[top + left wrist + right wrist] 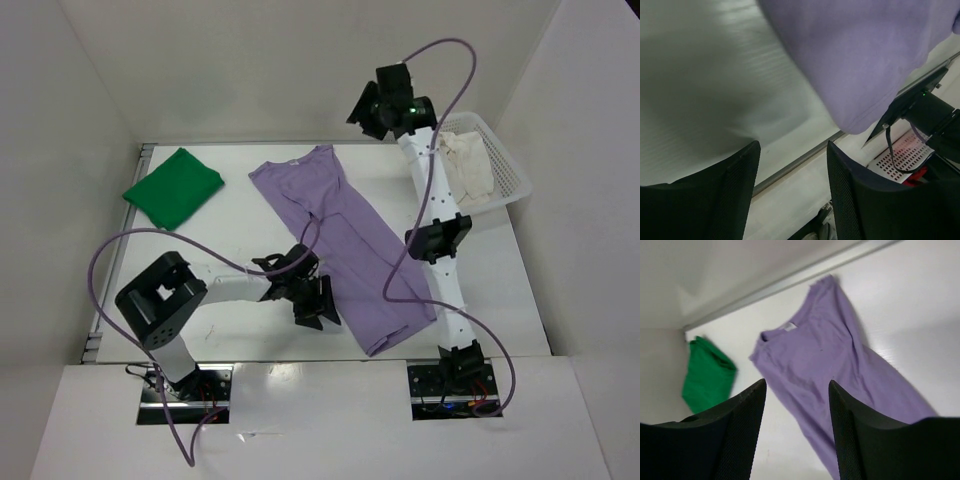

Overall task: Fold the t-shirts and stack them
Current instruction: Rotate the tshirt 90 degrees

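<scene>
My left hand [792, 147] and right hand [797, 385] are matte black, each with 2 broad fingers [740, 440] whose inner faces carry a fine mesh texture. Behind each hand run white arm tubes [432, 185] dotted with small dark screws, joined by black joint blocks [438, 240]. A purple cable [93, 270] loops off behind each wrist. A green light [408, 106] glows just behind my right hand.

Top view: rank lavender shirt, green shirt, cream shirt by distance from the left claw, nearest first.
1. Lavender shirt: spread mid-table, its edge right by the left claw.
2. Green shirt: folded, far-left corner.
3. Cream shirt: in the basket, far-right corner.
</scene>
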{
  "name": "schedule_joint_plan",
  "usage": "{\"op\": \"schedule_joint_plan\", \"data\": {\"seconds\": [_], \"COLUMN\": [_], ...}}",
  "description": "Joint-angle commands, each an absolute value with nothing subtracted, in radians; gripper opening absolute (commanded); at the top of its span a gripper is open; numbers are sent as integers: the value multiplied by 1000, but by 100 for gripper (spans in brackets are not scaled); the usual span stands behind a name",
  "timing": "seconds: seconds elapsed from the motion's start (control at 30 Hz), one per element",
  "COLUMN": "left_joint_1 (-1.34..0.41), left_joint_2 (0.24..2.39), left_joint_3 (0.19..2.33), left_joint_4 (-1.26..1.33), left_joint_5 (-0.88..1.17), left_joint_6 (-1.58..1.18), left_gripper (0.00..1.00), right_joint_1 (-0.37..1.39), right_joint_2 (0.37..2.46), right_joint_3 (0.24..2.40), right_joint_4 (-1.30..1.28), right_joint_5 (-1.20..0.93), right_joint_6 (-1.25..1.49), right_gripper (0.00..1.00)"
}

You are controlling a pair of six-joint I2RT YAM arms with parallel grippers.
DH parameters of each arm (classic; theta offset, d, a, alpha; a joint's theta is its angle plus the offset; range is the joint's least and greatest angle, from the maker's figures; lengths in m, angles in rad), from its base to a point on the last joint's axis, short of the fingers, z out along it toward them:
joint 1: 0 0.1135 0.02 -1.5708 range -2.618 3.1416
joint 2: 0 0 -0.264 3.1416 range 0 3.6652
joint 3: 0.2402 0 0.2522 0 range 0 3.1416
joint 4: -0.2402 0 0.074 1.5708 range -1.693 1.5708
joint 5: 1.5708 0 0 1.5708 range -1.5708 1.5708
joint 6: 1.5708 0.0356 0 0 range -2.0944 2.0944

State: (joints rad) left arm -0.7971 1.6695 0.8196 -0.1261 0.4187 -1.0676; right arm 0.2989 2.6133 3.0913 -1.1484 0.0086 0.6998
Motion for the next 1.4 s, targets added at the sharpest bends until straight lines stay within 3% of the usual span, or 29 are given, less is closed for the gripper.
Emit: {"op": "schedule_joint_plan", "data": {"seconds": [0.0,0.17,0.27,0.3,0.33,0.4,0.53,0.6,0.7,0.93,1.0,1.07,1.1,1.13,1.17,1.23,1.37], "left_joint_1": [-857,-928,-957,-957,-968,-968,-977,-977,-977,-783,-718,-622,-588,-559,-525,-505,-422], "left_joint_2": [1710,1827,1880,1891,1901,1910,1896,1870,1819,1483,1387,1260,1226,1176,1164,1155,1213], "left_joint_3": [876,926,960,974,983,992,979,969,944,689,649,615,600,588,588,627,735], "left_joint_4": [-21,49,70,81,81,81,94,57,19,-209,-308,-411,-445,-503,-535,-558,-482], "left_joint_5": [443,443,443,443,443,434,399,385,361,413,413,462,478,491,480,440,396], "left_joint_6": [-1147,-1229,-1272,-1281,-1281,-1302,-1315,-1295,-1266,-1119,-1062,-1007,-990,-971,-930,-916,-905], "left_gripper": [63,65,60,58,56,49,37,18,2,0,5,24,38,70,80,88,87], "right_joint_1": [298,320,345,345,345,345,336,347,347,347,347,359,359,374,374,385,385], "right_joint_2": [2461,2306,2120,2035,1938,1697,1667,1614,1553,1480,1454,1454,1445,1445,1445,1445,1445], "right_joint_3": [3090,2941,2708,2449,2295,1968,1907,1820,1664,1361,1294,1263,1243,1243,1230,1220,1178], "right_joint_4": [-1229,-1210,-1090,-1009,-801,-648,-696,-678,-625,-560,-546,-528,-528,-528,-519,-518,-505], "right_joint_5": [43,34,25,12,-12,-38,-89,-78,-63,-83,-116,-127,-127,-127,-127,-127,-127], "right_joint_6": [647,628,627,627,646,704,674,663,672,672,672,681,681,681,681,681,681], "right_gripper": [59,59,59,59,59,59,59,59,59,59,59,59,59,59,59,59,53]}}
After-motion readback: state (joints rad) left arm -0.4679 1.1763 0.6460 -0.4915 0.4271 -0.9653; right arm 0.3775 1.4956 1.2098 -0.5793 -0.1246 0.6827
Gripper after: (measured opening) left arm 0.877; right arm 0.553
